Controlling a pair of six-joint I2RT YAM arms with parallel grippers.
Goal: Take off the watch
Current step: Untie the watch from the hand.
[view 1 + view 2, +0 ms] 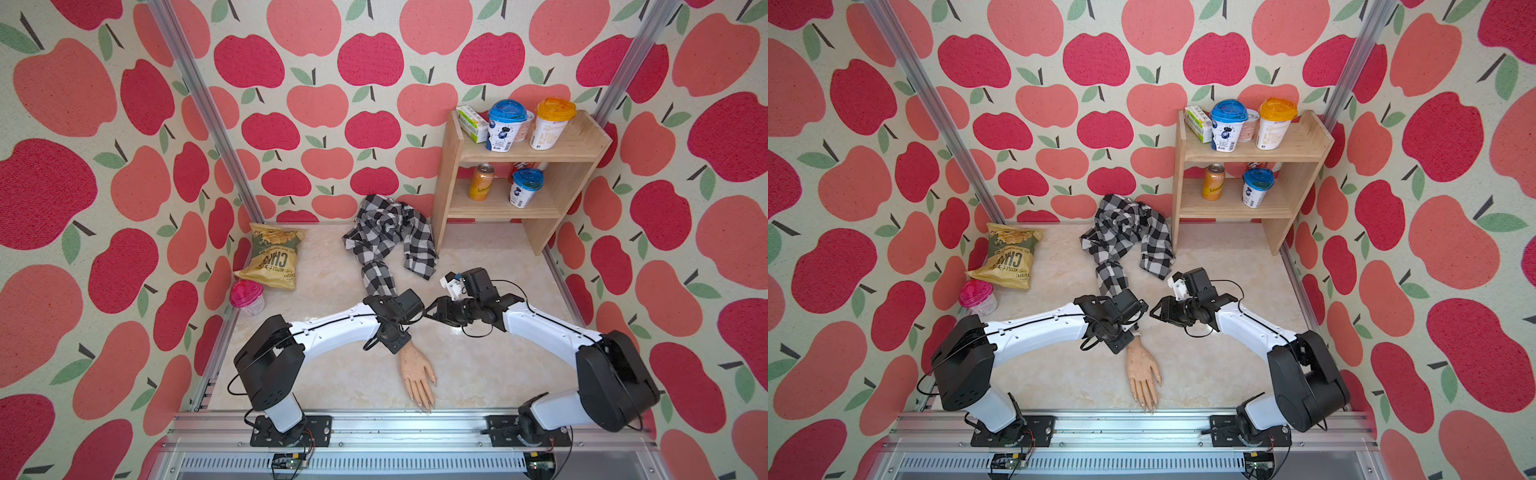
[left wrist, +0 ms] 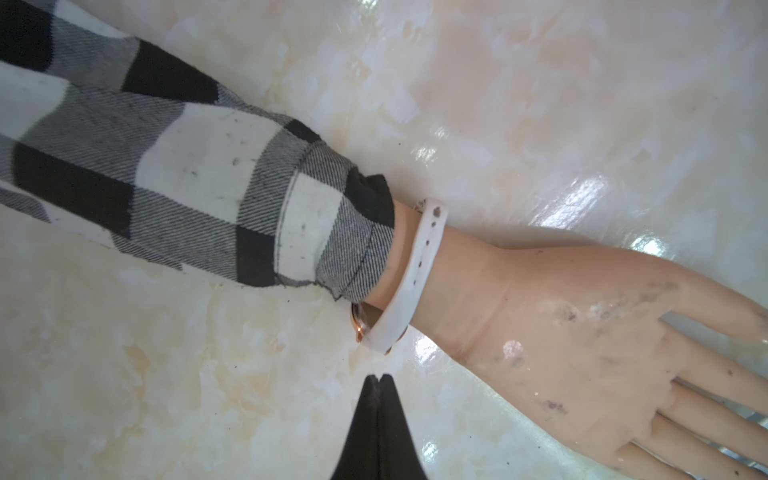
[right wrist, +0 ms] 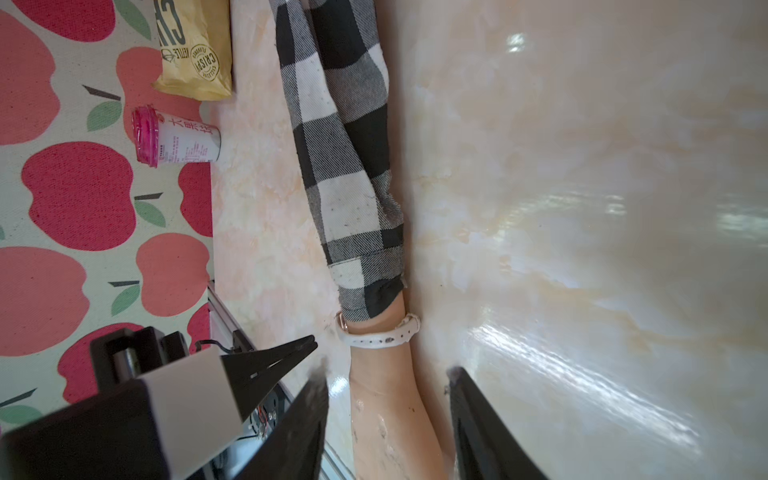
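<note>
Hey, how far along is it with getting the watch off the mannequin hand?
Done: little; the black-and-white checked sleeve cuff sits clear of the slim white-strapped rose-gold watch, which circles the wrist of the beige plastic mannequin hand. In hand: left claw shut, empty, beside the case; right claw open, in the air to the right of that wrist. Left: undo the strap, slide it off.

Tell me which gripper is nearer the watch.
Left. The left gripper, shut, has its tips just off the watch, beside its case. The right gripper, open, has its jaws in the air to the right of the mannequin wrist, short of the strap.
</note>
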